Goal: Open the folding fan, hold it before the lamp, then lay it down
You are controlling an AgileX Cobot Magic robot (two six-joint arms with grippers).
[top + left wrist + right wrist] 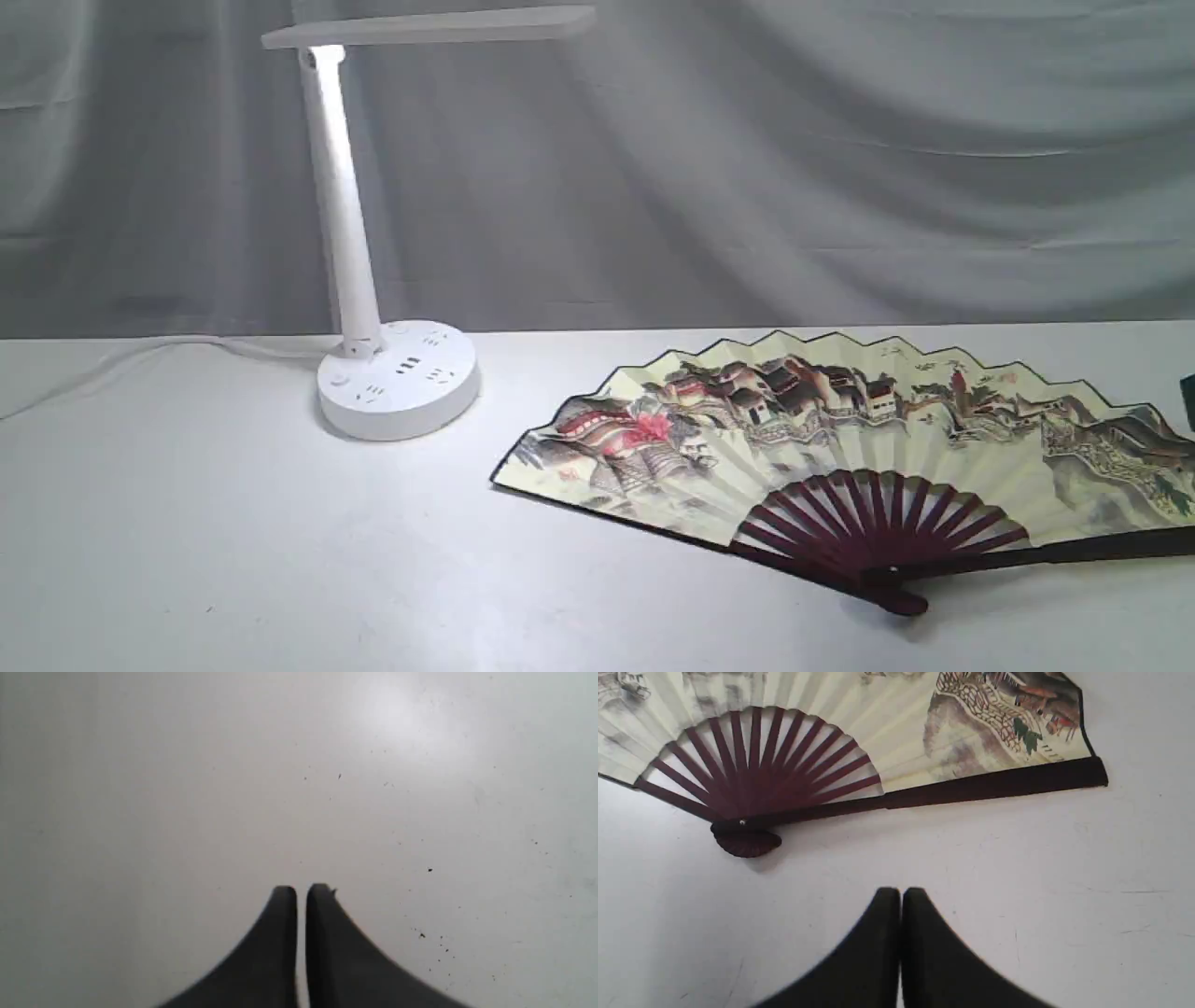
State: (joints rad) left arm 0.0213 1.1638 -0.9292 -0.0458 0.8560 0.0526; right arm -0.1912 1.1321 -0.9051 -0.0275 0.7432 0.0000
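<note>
- Left tool point(301, 888): jaws pressed together, empty, over bare counter point(140, 788).
- Right tool point(901, 889): closed, empty, high above the counter, not touching the folding fan point(896, 742).
- The folding fan lies spread flat on the counter, right of the lamp point(342, 215), apart from its base.
- Writing on the leaf is too small to read.

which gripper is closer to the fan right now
Right. The right gripper is shut, well clear of the folding fan, not touching it; the left gripper faces only table, no fan in sight.

Left gripper point(301, 891), right gripper point(900, 892): matte black, curved, tapering to rounded tips.
</note>
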